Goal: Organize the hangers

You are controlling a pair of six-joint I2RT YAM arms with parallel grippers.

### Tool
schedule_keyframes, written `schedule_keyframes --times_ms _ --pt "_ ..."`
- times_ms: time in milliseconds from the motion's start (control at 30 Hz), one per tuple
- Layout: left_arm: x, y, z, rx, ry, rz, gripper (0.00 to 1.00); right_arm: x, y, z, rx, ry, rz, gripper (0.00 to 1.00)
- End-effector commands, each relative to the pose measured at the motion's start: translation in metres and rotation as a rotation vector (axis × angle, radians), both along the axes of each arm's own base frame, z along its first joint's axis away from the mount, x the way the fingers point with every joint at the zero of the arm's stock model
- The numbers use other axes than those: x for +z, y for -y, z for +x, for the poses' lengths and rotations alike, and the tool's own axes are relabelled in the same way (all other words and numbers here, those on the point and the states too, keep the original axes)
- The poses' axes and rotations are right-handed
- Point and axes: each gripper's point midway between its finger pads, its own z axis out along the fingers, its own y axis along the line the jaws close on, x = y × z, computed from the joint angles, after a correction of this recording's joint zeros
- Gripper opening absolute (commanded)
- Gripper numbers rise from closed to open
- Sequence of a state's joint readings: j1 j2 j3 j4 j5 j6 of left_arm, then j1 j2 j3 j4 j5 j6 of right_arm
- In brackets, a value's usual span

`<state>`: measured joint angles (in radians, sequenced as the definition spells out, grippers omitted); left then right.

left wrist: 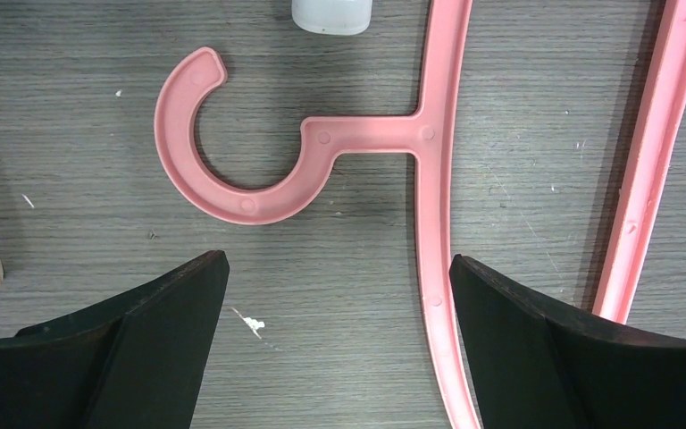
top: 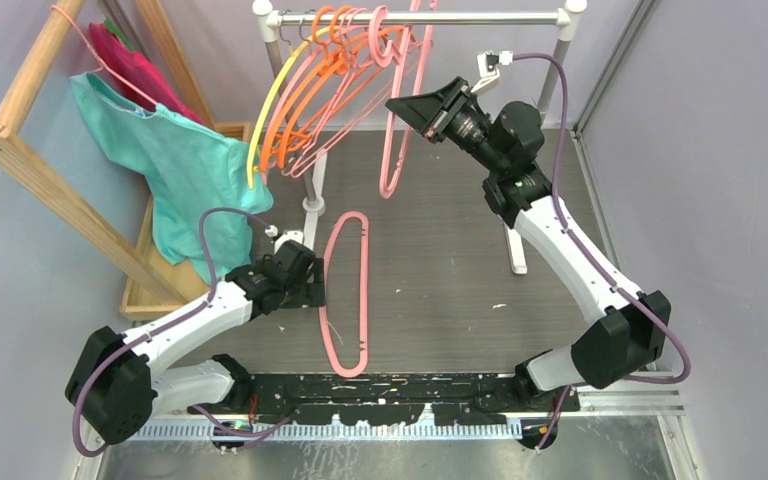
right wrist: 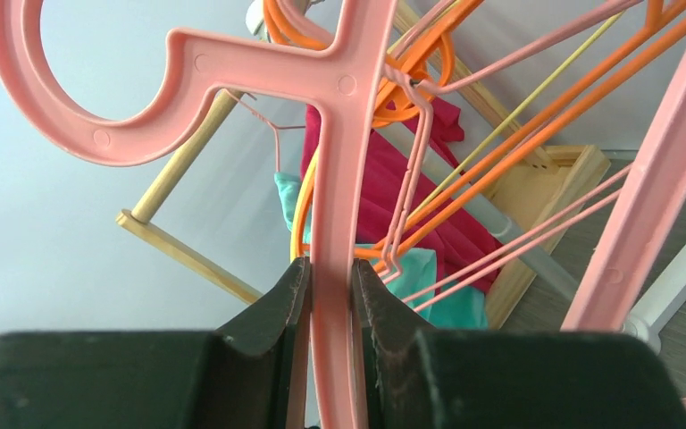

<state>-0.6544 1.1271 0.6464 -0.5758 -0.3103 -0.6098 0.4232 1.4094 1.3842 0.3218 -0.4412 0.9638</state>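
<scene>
Several pink and orange hangers (top: 335,80) and one yellow hanger (top: 272,95) hang from the grey rail (top: 480,17). My right gripper (top: 412,106) is shut on a pink hanger (top: 397,130), holding it up beside the rail; in the right wrist view the fingers clamp its shoulder bar (right wrist: 330,268) just below the hook. Another pink hanger (top: 345,290) lies flat on the table. My left gripper (left wrist: 339,268) is open above it, its hook (left wrist: 232,152) ahead of the jaws and its bar (left wrist: 433,232) just inside the right finger.
A wooden frame (top: 50,170) at the left holds a pink hanger draped with teal and magenta garments (top: 175,170). The rail's white legs and feet (top: 312,205) stand on the table. Grey walls close in left and right.
</scene>
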Motion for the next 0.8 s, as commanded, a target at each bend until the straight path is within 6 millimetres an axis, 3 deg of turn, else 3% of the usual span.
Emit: schedule_keyframes --times_ms 0,267,600,767 --pt "0.005 0.000 0.006 -0.004 0.040 -0.001 0.98 0.038 0.007 0.005 -0.031 0.090 0.094 0.01" --pt "0.007 0.002 0.007 -0.009 0.043 -0.005 0.98 0.026 0.009 0.040 -0.053 0.018 0.174 0.01" --pt "0.010 0.004 0.010 -0.015 0.045 0.000 0.98 0.011 0.006 0.065 -0.060 -0.032 0.200 0.01" --pt "0.009 0.004 0.012 -0.018 0.042 0.011 0.98 0.012 0.002 0.070 -0.041 -0.036 0.206 0.01"
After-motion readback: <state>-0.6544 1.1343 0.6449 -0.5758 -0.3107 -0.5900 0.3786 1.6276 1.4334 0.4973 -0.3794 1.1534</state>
